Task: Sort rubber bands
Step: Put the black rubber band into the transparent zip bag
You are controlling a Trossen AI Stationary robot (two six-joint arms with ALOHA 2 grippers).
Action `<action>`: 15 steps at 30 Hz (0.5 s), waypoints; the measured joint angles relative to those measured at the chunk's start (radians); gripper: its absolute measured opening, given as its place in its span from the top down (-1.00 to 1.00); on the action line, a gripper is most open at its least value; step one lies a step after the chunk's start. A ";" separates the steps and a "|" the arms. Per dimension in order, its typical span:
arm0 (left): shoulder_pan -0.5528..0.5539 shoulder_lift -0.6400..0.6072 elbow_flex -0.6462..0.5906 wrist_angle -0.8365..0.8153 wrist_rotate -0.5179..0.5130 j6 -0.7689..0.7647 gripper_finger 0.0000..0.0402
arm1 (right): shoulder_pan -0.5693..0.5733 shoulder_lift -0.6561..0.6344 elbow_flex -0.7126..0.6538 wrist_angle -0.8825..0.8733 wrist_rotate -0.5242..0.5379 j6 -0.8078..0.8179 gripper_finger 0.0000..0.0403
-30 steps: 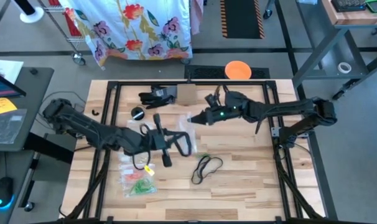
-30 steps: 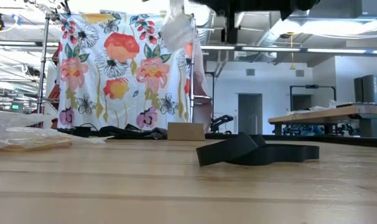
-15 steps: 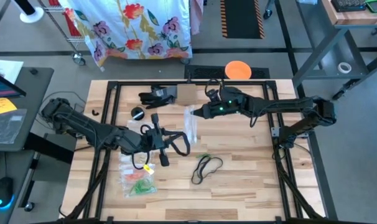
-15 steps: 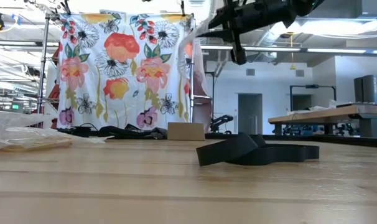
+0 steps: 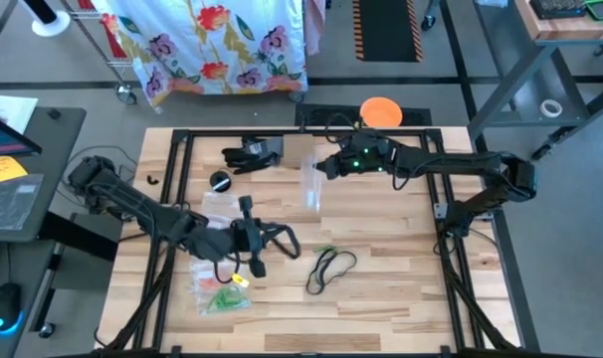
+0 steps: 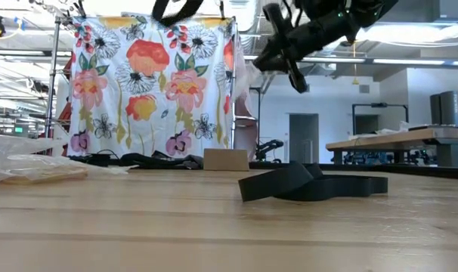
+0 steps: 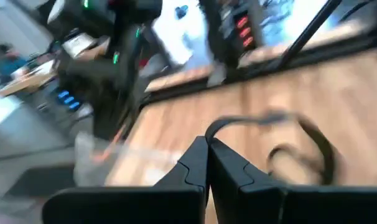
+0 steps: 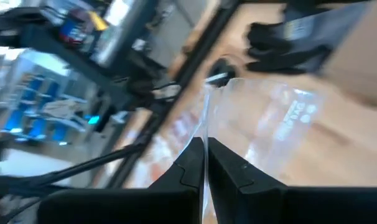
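Right arm lowers a clear bag as the rubber-band sort gets under way

The right gripper (image 5: 324,169), jaws pinched shut on the edge of a clear plastic zip bag (image 5: 310,186), holds it hanging above the far middle of the wooden table (image 5: 401,249); the left gripper (image 5: 282,239), fingers pressed together and holding nothing visible, hovers well above the table's centre, just beside a loop of black bands (image 5: 330,266). The coloured rubber bands (image 5: 222,295) lie in a bagged heap near the front left edge, well apart from both grippers. Judged from here, the step is presenting the bag for filling: the right arm would do well to hold the mouth steady and facing the left arm, while the left opens before reaching the heap and takes few bands at a time
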 joint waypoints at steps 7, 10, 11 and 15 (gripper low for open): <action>0.012 0.015 -0.121 0.033 -0.309 -0.071 1.00 | -0.044 0.000 0.000 -0.024 0.059 -0.177 0.93; 0.065 0.016 -0.192 0.124 -0.292 -0.121 1.00 | -0.043 0.000 0.000 -0.012 0.065 -0.186 0.93; 0.081 0.016 -0.219 0.134 -0.274 -0.126 1.00 | -0.042 0.000 0.000 -0.007 0.065 -0.197 0.93; 0.180 0.015 -0.291 0.167 -0.278 -0.111 1.00 | -0.043 0.000 0.000 0.034 0.068 -0.305 0.93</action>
